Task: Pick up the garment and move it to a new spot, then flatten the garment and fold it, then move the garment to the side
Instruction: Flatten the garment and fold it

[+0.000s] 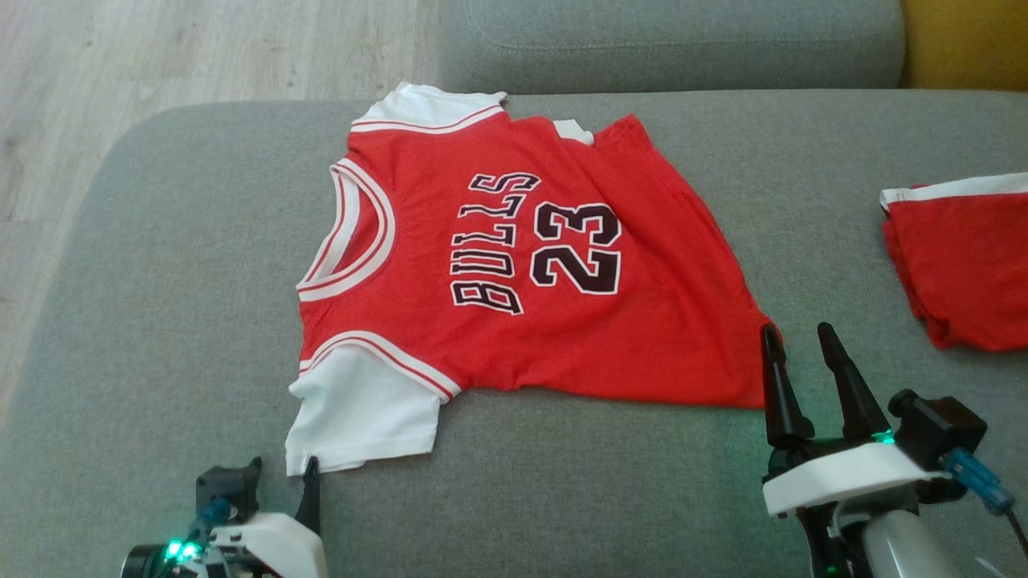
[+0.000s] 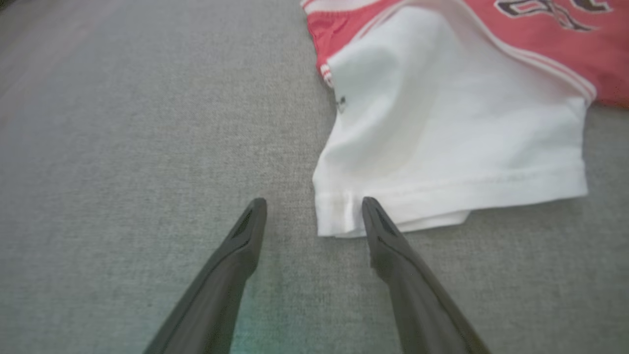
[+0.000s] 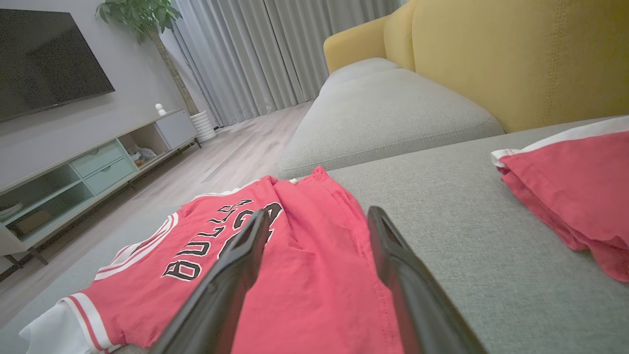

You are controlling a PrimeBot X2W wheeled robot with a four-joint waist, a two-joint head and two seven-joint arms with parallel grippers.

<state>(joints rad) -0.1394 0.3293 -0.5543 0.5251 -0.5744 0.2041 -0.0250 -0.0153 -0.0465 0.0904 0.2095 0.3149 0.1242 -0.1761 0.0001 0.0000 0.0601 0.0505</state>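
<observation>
The garment, a red "BULLS 23" jersey with white sleeves, lies spread flat on the grey sofa cushion, neck toward the left. My left gripper is open at the near white sleeve. In the left wrist view the left gripper holds nothing, and one fingertip overlaps the sleeve's hem corner. My right gripper stands open at the jersey's near hem corner. From the right wrist view, the right gripper hovers just over the garment's red cloth, empty.
A second red garment with white trim lies folded at the cushion's right edge. Another grey cushion and a yellow backrest lie beyond. Wood floor borders the left side; a TV console stands across the room.
</observation>
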